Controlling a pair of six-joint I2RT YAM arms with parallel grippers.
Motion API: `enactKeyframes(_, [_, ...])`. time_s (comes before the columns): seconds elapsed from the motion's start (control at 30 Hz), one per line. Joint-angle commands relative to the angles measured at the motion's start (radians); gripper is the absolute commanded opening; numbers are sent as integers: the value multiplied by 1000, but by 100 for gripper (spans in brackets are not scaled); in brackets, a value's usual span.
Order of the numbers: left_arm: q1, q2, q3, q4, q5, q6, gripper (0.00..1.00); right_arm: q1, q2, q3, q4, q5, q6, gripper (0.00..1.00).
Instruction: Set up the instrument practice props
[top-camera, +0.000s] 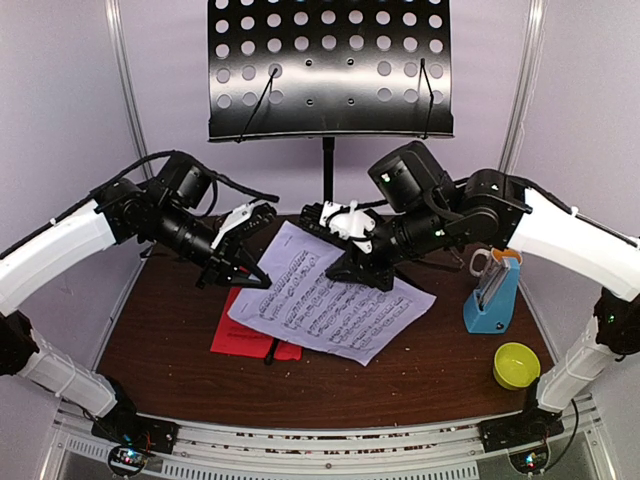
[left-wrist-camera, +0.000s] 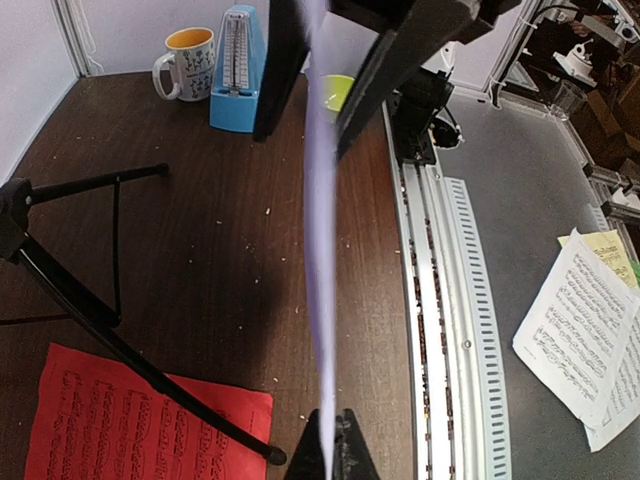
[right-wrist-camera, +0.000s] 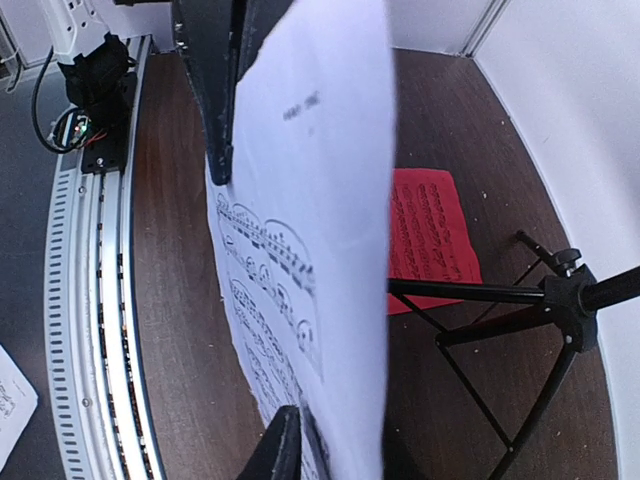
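Note:
The white music sheet (top-camera: 330, 305) hangs slanted above the table, its printed face up. My left gripper (top-camera: 248, 275) is shut on its left edge; in the left wrist view the sheet (left-wrist-camera: 320, 250) runs edge-on out of the pinched jaws (left-wrist-camera: 333, 440). My right gripper (top-camera: 355, 272) is at the sheet's upper edge. In the right wrist view one finger (right-wrist-camera: 285, 450) lies against the printed side of the sheet (right-wrist-camera: 310, 200) and the other shows behind the paper. The red music sheet (top-camera: 240, 335) lies flat underneath. The black music stand (top-camera: 330, 70) rises at the back. The blue metronome (top-camera: 492, 295) stands at the right.
A white mug (top-camera: 482, 262) stands just behind the metronome and a yellow bowl (top-camera: 516, 365) in front of it. The stand's tripod legs (right-wrist-camera: 560, 295) spread over the table's rear middle; one leg (left-wrist-camera: 100, 300) crosses the red sheet (left-wrist-camera: 120, 420). Loose sheets (left-wrist-camera: 585, 330) lie off the table.

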Motion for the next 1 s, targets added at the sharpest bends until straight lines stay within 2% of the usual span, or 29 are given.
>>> enactKeyframes(0.0, [-18, 4, 44, 1, -48, -5, 0, 0, 41, 48, -46, 8, 21, 16])
enactKeyframes(0.13, [-18, -20, 38, 28, -84, -38, 3, -2, 29, 44, -34, 14, 29, 0])
enactKeyframes(0.3, [-18, -85, -11, 141, -186, -130, 31, -21, -82, -6, 82, -28, 76, 0])
enactKeyframes(0.43, [-18, -159, -33, 254, -260, -227, 45, -52, -218, -84, 213, -132, 100, 0])
enactKeyframes(0.67, [-29, -286, 3, 417, -388, -351, 48, -121, -341, -121, 357, -172, 145, 0])
enactKeyframes(0.83, [-29, -339, 27, 544, -561, -423, 51, -158, -375, -116, 494, -70, 232, 0])
enactKeyframes(0.97, [-29, -304, 98, 574, -686, -441, 52, -187, -392, -116, 633, -10, 326, 0])
